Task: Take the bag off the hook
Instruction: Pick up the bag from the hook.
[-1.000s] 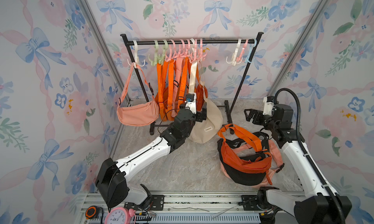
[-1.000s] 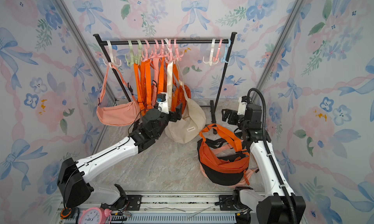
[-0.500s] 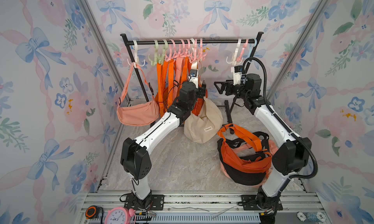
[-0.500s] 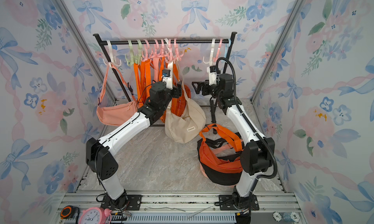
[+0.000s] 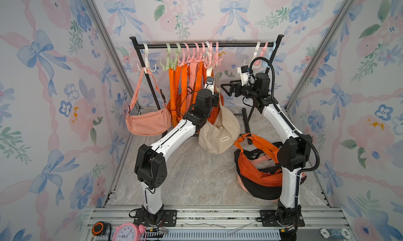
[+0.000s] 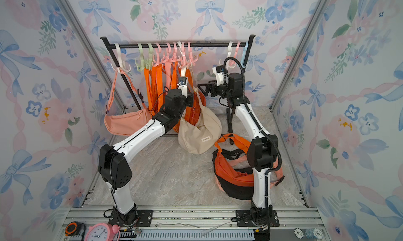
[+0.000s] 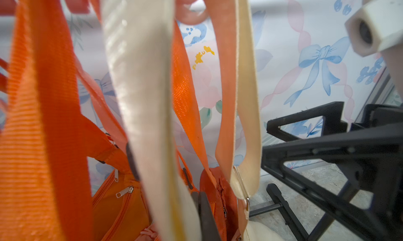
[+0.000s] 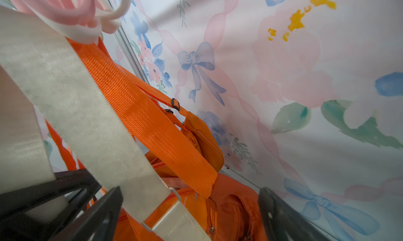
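The left gripper (image 7: 168,183) is clamped on the upright cream webbing strap (image 7: 141,87) of the cream fabric bag (image 5: 218,133), below its pale plastic hook (image 8: 72,31), while the nearby right gripper (image 5: 225,89) stands open-jawed just beside the strap.

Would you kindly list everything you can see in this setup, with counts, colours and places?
rack: one, black, by the back wall
hooks: about a dozen, white, green, pink, blue, on the rack's bar
pink bag: one, hanging at the rack's left end
orange bags: several, count unclear, hanging mid-rack
cream bag: one, hanging by its strap beside the orange bags
bag pile: orange, black, pink, on the floor by the right arm
tape measure: one, orange and black, front rail
clock: one, pink, front rail
chips: a few, white and blue, front rail
left hand: black, shut on the strap
right hand: black, open, beside the strap
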Tool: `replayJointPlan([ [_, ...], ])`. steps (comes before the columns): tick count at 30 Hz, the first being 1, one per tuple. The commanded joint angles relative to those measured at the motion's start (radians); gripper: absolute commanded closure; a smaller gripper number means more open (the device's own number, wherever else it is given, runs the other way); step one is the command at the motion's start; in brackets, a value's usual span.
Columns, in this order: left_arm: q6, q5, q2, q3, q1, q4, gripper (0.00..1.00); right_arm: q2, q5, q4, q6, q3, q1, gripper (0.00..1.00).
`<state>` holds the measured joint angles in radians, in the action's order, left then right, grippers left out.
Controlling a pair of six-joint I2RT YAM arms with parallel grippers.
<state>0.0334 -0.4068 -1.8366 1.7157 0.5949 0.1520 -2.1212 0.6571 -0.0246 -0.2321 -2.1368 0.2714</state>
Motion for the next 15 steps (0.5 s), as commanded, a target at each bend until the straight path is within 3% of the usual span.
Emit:
replayJointPlan([
  [1,-0.027,0.014,0.08,-0.047,-0.007,0.047,1.0,-0.003,0.049,0.019,-0.014,-0.043,0.026,0.02],
  [9,-0.038,0.028,0.184,-0.124,-0.015,0.053,1.0,0.116,0.014,0.066,0.016,0.107,0.06,0.0],
  [15,-0.032,0.045,0.21,-0.145,-0.018,0.057,1.0,0.094,-0.057,-0.031,0.091,0.011,0.121,0.0],
])
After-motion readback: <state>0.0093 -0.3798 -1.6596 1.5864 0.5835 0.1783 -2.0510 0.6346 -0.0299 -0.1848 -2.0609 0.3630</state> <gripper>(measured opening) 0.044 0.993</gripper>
